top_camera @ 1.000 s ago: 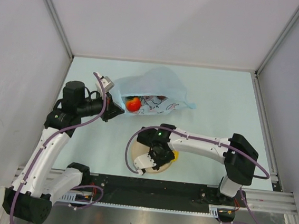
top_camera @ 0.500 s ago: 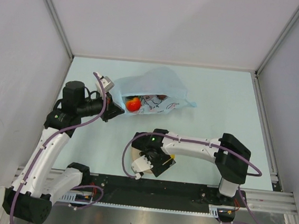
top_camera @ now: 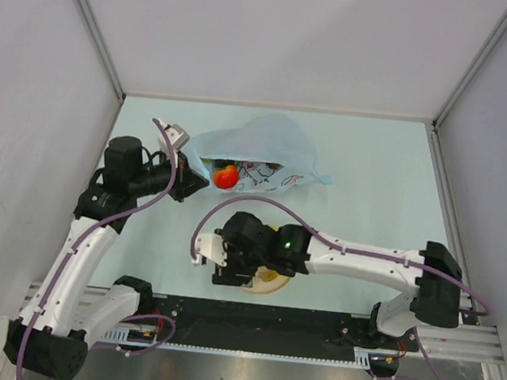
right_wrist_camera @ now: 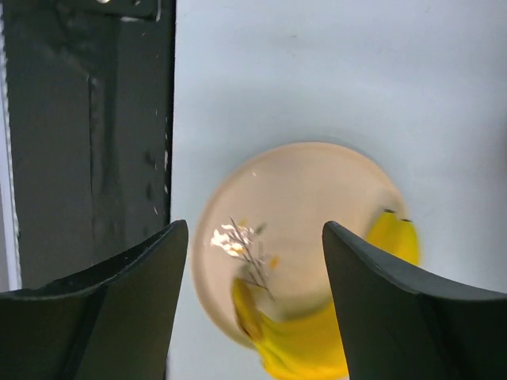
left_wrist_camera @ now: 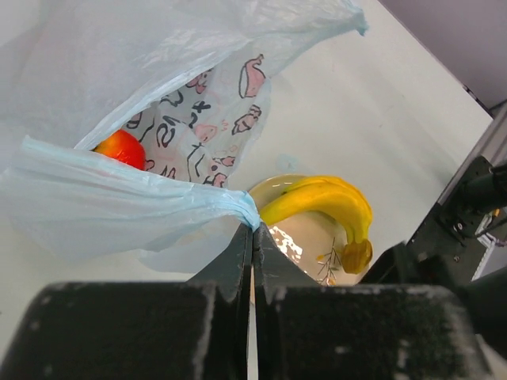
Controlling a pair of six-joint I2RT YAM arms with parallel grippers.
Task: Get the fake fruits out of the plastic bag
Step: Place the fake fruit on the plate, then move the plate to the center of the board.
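Left wrist view: the plastic bag (left_wrist_camera: pixel 119 198) is pinched at its rim by the clenched left gripper (left_wrist_camera: pixel 252 229). The beige plate (right_wrist_camera: pixel 301 190) is seen directly beneath the right gripper (right_wrist_camera: pixel 253 228), whose jaws are spread and empty. The banana (right_wrist_camera: pixel 301 352) is laid on the plate. The red apple (left_wrist_camera: pixel 120 149) is seen inside the bag, beyond the left gripper.

Overhead camera looks down on the table (top_camera: pixel 373 166); both close wrist views share the plate (right_wrist_camera: pixel 309 198).

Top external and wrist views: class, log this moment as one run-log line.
left gripper: shut on plastic bag edge | right gripper: open, empty, near plate | banana: on plate | red apple: in plastic bag
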